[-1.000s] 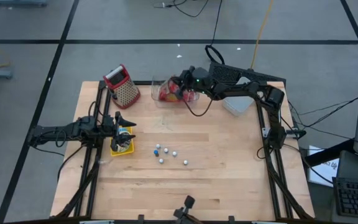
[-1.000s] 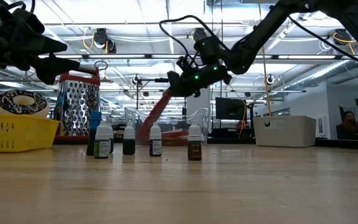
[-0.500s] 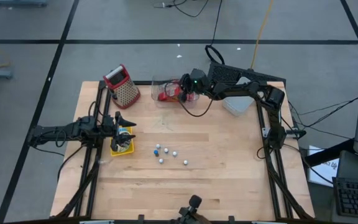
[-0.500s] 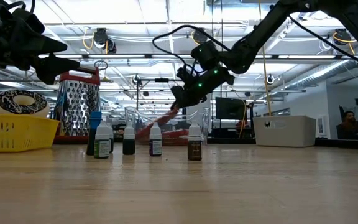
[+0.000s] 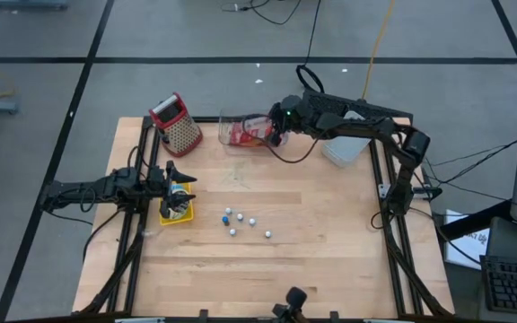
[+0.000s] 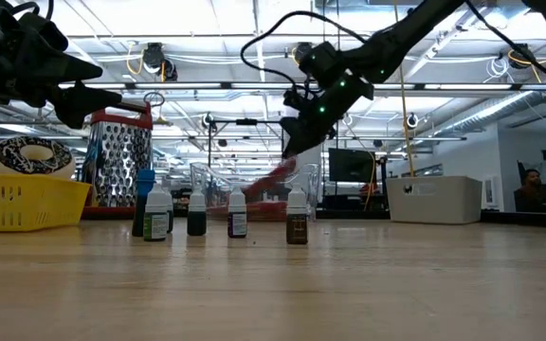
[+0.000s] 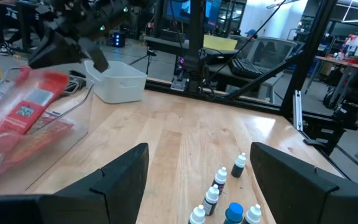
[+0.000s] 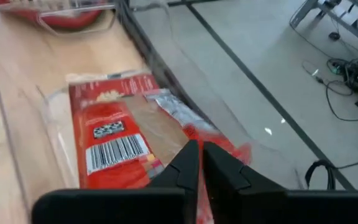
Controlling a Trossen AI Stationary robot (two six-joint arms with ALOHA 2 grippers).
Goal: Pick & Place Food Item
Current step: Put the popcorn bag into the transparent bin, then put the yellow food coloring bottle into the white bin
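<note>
A red food packet [image 5: 246, 133] lies slanted inside a clear plastic bin [image 5: 226, 120] at the table's far edge. My right gripper [image 5: 276, 128] reaches in from the table's right. It is shut on the packet's upper end, and the wrist view shows its fingertips [image 8: 198, 163] almost together. The low view shows the packet [image 6: 269, 180] sloping down from that gripper [image 6: 299, 152]. My left gripper [image 5: 187, 174] waits open at the table's left, above a yellow basket [image 5: 170, 208]. My right gripper pinches the packet's end nearest it [image 8: 185, 132] between its two fingers. They come slanting down from the table's right side. The packet tilts down away from the fingers, and its lower end [image 8: 107, 90] rests in the clear bin.
A metal grater with a red handle [image 5: 177, 123] stands left of the bin, and a white tub [image 5: 343, 149] stands to its right. Several small dropper bottles [image 5: 240, 222] stand mid-table. The yellow basket [image 6: 22, 204] holds a doughnut [image 6: 31, 156].
My right gripper has shifted toward the table's right and tipped nearer to level. The packet's held end went with it. Its lower end stayed in the bin, and the packet now lies flatter there.
</note>
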